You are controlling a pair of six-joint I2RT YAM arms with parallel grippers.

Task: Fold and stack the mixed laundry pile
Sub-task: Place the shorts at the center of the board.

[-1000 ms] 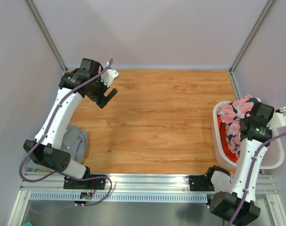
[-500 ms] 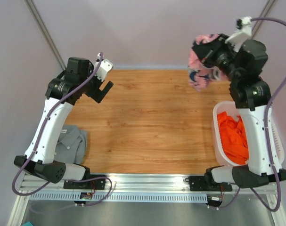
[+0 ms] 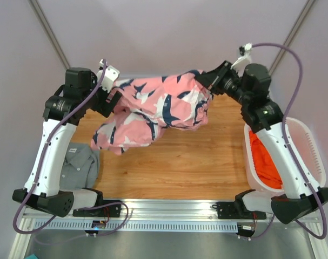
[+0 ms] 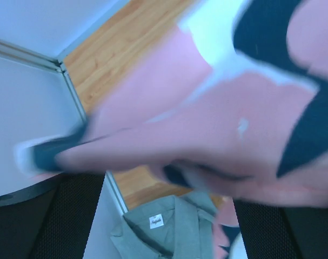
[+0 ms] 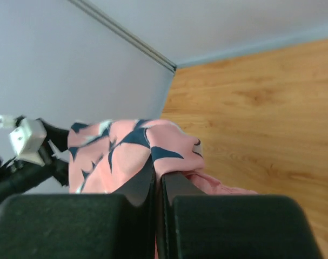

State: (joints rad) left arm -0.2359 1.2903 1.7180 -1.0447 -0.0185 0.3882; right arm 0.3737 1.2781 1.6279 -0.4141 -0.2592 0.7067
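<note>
A pink garment with a dark-and-white pattern (image 3: 158,108) hangs in the air, stretched over the back of the table. My right gripper (image 3: 209,81) is shut on its right end, with the cloth pinched between the closed fingers in the right wrist view (image 5: 158,172). My left gripper (image 3: 112,100) is at its left end. In the left wrist view its fingers (image 4: 72,216) stand wide apart, with the blurred pink cloth (image 4: 207,124) lying across them. A grey shirt (image 3: 80,164) lies at the table's left edge. An orange garment (image 3: 263,162) lies in the basket. The blue garment is out of view.
The white slotted basket (image 3: 309,145) stands at the table's right edge, beside the right arm. The grey shirt with its white collar label also shows below the left gripper in the left wrist view (image 4: 169,226). Grey walls and frame posts enclose the wooden table (image 3: 180,162).
My right gripper lifted the pink garment out of the basket and swung it left over the table. The cloth has spread out and now reaches the left gripper, which rose and turned toward it.
</note>
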